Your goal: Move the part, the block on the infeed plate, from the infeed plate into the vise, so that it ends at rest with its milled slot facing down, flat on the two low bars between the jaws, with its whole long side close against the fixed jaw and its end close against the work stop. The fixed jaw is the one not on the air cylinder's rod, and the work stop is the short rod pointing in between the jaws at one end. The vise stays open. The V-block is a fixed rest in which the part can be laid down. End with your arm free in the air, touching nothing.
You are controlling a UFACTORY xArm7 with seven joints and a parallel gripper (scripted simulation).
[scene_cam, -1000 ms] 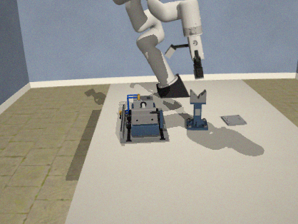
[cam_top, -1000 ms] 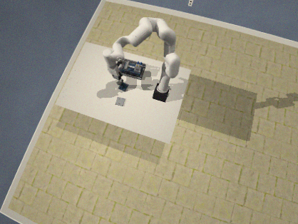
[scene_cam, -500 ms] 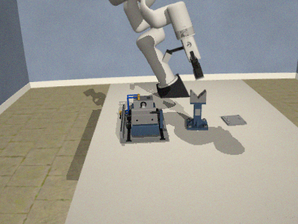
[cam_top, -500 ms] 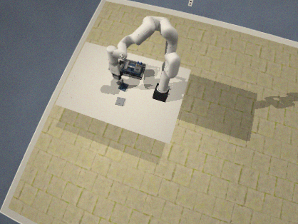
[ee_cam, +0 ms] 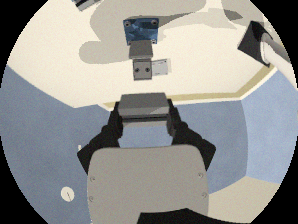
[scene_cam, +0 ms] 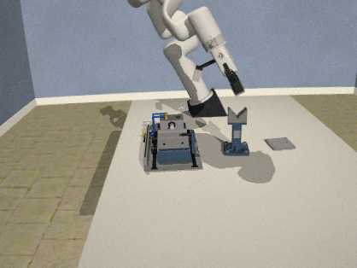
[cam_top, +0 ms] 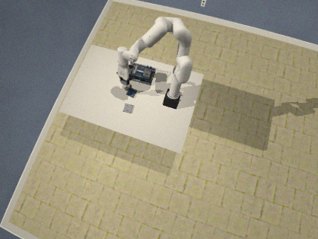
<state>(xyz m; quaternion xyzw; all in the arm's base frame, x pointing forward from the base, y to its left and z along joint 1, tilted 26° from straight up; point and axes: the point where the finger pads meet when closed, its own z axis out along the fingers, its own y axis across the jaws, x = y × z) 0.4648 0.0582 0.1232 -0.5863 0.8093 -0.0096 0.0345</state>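
My gripper [scene_cam: 236,86] is shut on the part [ee_cam: 143,106], a grey block that spans the gap between the two dark fingers in the wrist view. The gripper hangs tilted in the air, a little above the V-block [scene_cam: 237,130], and does not touch it. In the overhead view the gripper [cam_top: 125,81] is left of the vise [cam_top: 142,73], close to the V-block [cam_top: 130,92]. The vise [scene_cam: 172,142] stands open to the left of the V-block. The infeed plate [scene_cam: 279,143] lies bare on the right. I cannot tell which way the part's slot faces.
The arm's black base [scene_cam: 206,107] stands behind the vise and V-block. The white mat ends at tiled floor.
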